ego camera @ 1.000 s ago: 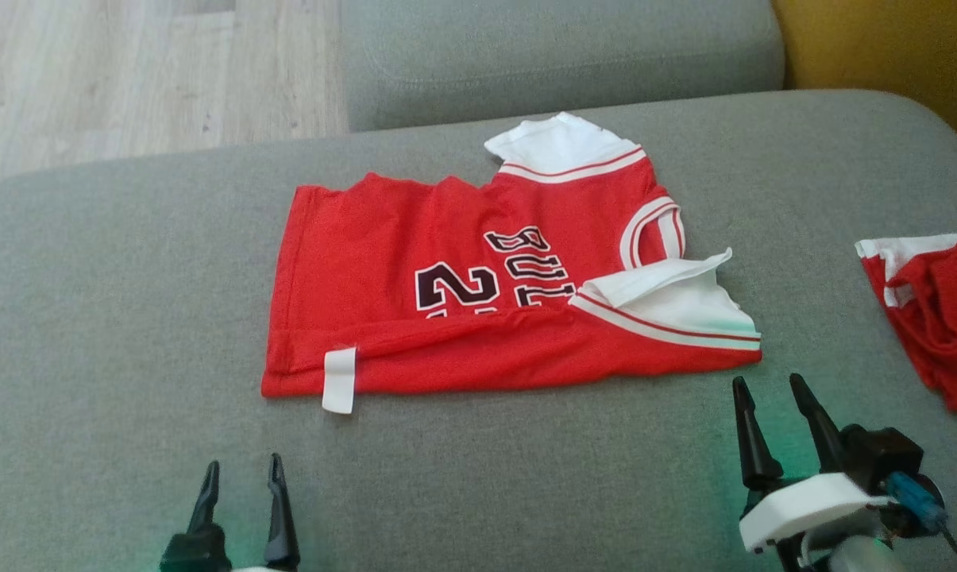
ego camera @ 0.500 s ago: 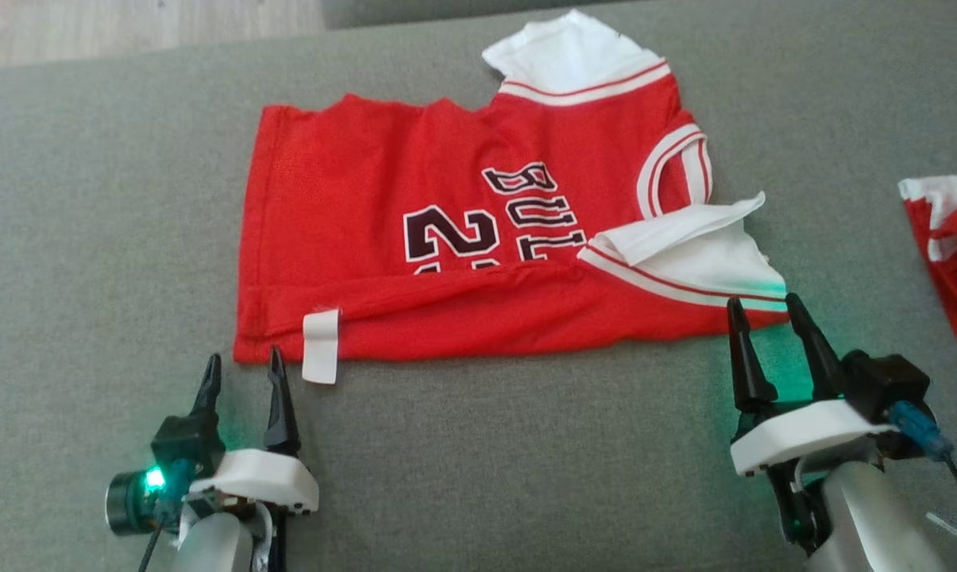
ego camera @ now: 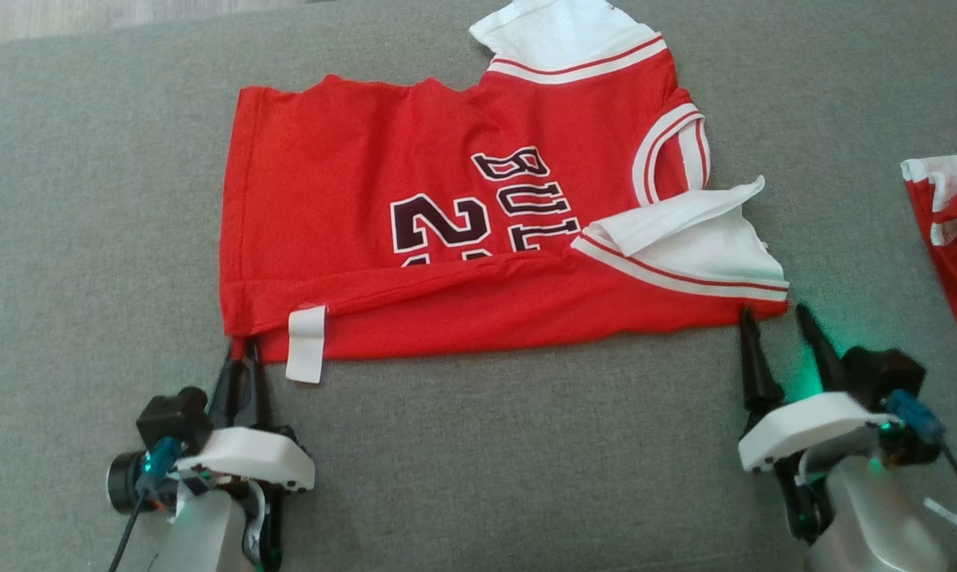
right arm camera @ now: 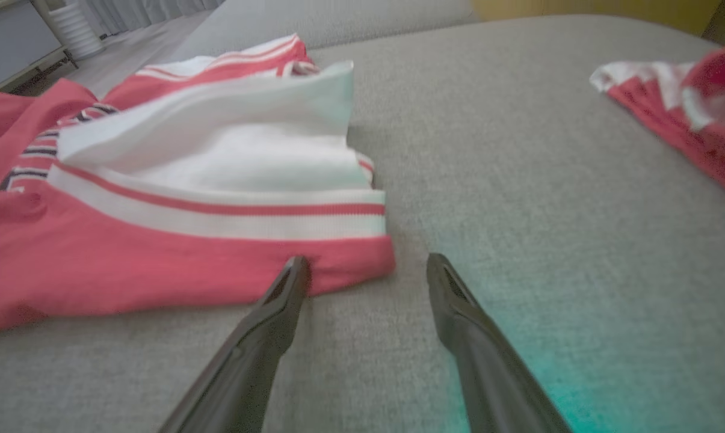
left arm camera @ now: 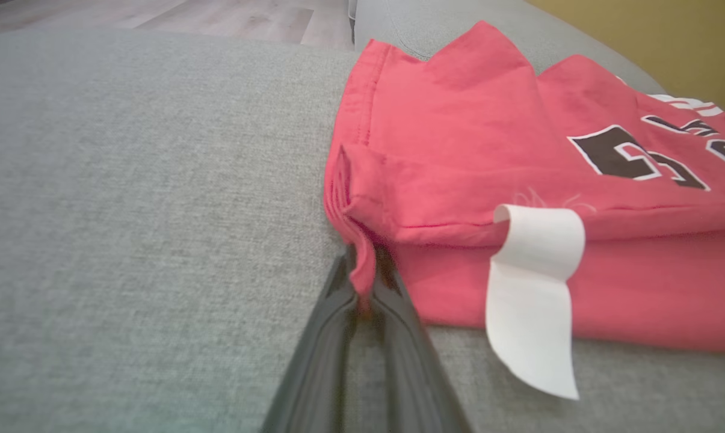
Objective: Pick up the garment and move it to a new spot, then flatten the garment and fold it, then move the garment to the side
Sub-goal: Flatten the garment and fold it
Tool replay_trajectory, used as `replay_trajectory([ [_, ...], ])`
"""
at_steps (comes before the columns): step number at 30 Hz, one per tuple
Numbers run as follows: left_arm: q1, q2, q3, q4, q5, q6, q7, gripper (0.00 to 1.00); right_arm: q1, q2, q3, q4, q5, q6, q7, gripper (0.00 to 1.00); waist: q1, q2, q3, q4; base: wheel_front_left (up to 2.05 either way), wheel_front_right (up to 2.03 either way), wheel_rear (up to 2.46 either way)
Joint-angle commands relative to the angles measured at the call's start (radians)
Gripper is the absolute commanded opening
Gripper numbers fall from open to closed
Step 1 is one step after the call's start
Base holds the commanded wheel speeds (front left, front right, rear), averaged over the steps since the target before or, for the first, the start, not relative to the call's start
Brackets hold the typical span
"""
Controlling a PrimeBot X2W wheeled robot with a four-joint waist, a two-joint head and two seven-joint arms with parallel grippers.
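Observation:
A red garment (ego camera: 446,214) with white sleeves, black lettering and a white tag (ego camera: 305,345) lies spread on the grey cushion (ego camera: 89,238), its near long edge folded over. My left gripper (ego camera: 241,353) is at its near left corner, and in the left wrist view the fingers (left arm camera: 338,325) are pinched on that red corner (left arm camera: 362,270) of the garment (left arm camera: 518,156). My right gripper (ego camera: 773,318) stands open at the garment's near right corner; in the right wrist view its left fingertip (right arm camera: 295,267) touches the red hem (right arm camera: 350,258) and the other rests on bare cushion.
A second red and white piece of clothing (ego camera: 951,238) lies bunched at the right edge of the cushion, also at the far right (right arm camera: 687,108) in the right wrist view. Wooden floor (ego camera: 89,12) shows beyond the cushion's far left edge.
The head camera has tipped down and closer. Both grippers have advanced to the garment's near corners. My left gripper went from open to pinched on the left corner; the right stayed open.

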Motion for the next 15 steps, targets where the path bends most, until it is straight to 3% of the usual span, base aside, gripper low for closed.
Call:
replay_trajectory([
  [1, -0.016, 0.007, 0.002, 0.034, -0.010, -0.019, 0.006, 0.07, -0.030, 0.003, 0.020, 0.028, -0.011, -0.002, -0.010, 1.00, 0.0001, 0.0000, 0.001, 0.001, 0.00, 0.00, 0.00],
  [2, -0.021, 0.007, -0.002, 0.046, -0.014, -0.030, 0.006, 0.00, -0.039, 0.006, 0.024, 0.063, -0.011, -0.002, -0.010, 1.00, 0.0001, 0.0000, 0.001, 0.002, 0.00, 0.00, 0.00],
  [4, -0.032, 0.007, -0.012, 0.067, -0.023, -0.052, 0.006, 0.00, -0.066, 0.014, 0.051, 0.138, 0.019, -0.002, -0.010, 1.00, 0.0001, 0.0000, 0.003, 0.004, 0.00, 0.00, 0.00],
  [5, -0.033, 0.007, -0.013, 0.069, -0.026, -0.057, 0.006, 0.00, -0.073, 0.016, 0.059, 0.154, 0.037, -0.002, -0.010, 0.91, 0.0001, 0.0000, 0.004, 0.005, 0.00, 0.00, 0.00],
  [7, -0.033, 0.007, -0.012, 0.068, -0.028, -0.063, 0.006, 0.00, -0.084, 0.019, 0.073, 0.171, 0.079, -0.002, -0.010, 0.23, 0.0001, 0.0000, 0.003, 0.006, 0.00, 0.00, 0.00],
  [8, -0.032, 0.007, -0.012, 0.067, -0.028, -0.066, 0.006, 0.00, -0.088, 0.020, 0.078, 0.173, 0.100, -0.002, -0.010, 0.05, 0.0001, 0.0000, 0.003, 0.007, 0.00, 0.00, 0.00],
  [9, -0.030, 0.007, -0.012, 0.065, -0.028, -0.068, 0.006, 0.00, -0.092, 0.016, 0.084, 0.175, 0.114, -0.002, -0.010, 0.00, 0.0001, 0.0000, 0.003, 0.007, 0.00, 0.00, 0.00],
  [15, -0.020, 0.007, -0.005, 0.023, -0.028, -0.076, 0.006, 0.00, -0.100, -0.002, 0.098, 0.139, 0.186, -0.002, -0.010, 0.00, 0.0001, 0.0000, -0.008, 0.013, 0.00, 0.00, 0.00],
])
